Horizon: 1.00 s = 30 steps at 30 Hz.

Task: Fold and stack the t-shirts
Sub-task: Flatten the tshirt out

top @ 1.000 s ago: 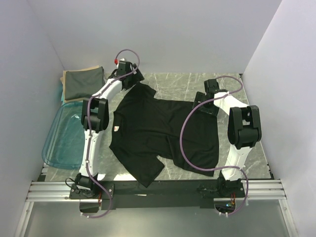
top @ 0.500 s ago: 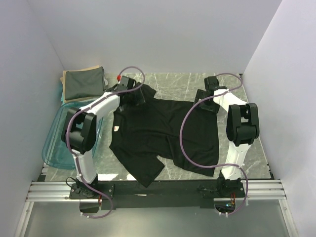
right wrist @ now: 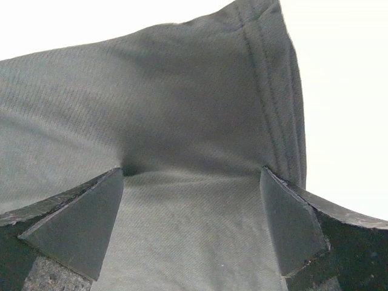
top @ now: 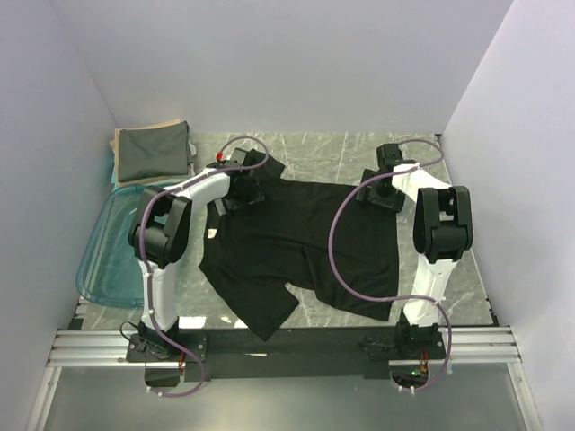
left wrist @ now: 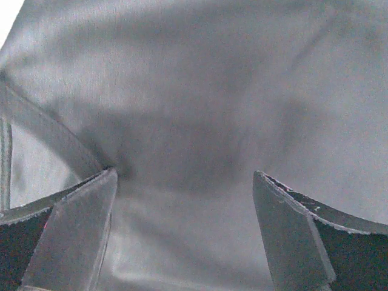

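Black t-shirt [top: 296, 242]: lies open on tabletop [top: 323, 148], centre, just past my bases. Neck to my left, hem to my right. One sleeve points toward me, the other sits at the far edge. A few wrinkles.
Handling (est.): thin soft knit, light, no stiffness. Prob. sags and drags if lifted at one pt. Best hold = two far corners together, pinching at hem/seam where the cloth is doubled, not mid-panel.
Tub [top: 112, 256]: clear blue plastic, on my left, beside the shirt.
Left end effector [top: 239, 186]: fingers spread wide, tips down on cloth at far sleeve/shoulder. Nothing pinched.
Right end effector [top: 381, 190]: also spread wide, tips denting cloth at far hem corner. Stitched hem runs just beside one finger. No grip yet.
Folded stack: far-left corner. Grey-green t-shirt [top: 151, 153] on top of beige t-shirt [top: 119, 142], apart from the black one.
Count: t-shirts 3 (1 open, 2 folded); tub 1; end effectors 2.
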Available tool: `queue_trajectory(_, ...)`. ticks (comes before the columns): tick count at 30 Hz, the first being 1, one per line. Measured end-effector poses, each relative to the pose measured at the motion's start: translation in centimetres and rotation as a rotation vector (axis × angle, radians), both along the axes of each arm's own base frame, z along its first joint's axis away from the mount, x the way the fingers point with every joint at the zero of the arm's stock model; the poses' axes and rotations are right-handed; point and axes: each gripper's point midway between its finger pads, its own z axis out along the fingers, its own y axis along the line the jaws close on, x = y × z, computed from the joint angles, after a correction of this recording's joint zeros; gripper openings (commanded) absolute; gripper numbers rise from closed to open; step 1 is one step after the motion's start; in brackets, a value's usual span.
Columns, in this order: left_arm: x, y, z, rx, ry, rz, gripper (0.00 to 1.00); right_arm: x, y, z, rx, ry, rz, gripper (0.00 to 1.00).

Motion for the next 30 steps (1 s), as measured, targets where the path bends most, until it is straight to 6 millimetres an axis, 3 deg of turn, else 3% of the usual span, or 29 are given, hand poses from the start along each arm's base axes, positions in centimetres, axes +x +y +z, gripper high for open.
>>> queue_trajectory(5,2.3,0.3,-0.2,0.008,-0.008,0.023,0.99,1.1,-1.3,-0.1,-0.009,0.020,-0.009,1.00)
queue_trajectory(12,6.0,-0.1,0.0,-0.004,-0.043,0.016,1.00,4.8,-2.7,0.0,-0.030,0.023,-0.001,1.00)
queue_trajectory(23,8.3,-1.8,0.7,-0.038,-0.081,-0.094,0.99,8.9,-4.2,0.3,-0.046,0.019,0.023,1.00)
queue_trajectory(27,8.7,-2.3,1.5,-0.046,-0.091,-0.121,0.99,9.6,-4.5,1.5,-0.059,0.003,0.031,1.00)
queue_trajectory(30,8.9,-2.9,2.9,-0.051,-0.119,-0.138,0.99,9.6,-4.5,3.7,-0.064,-0.037,0.027,1.00)
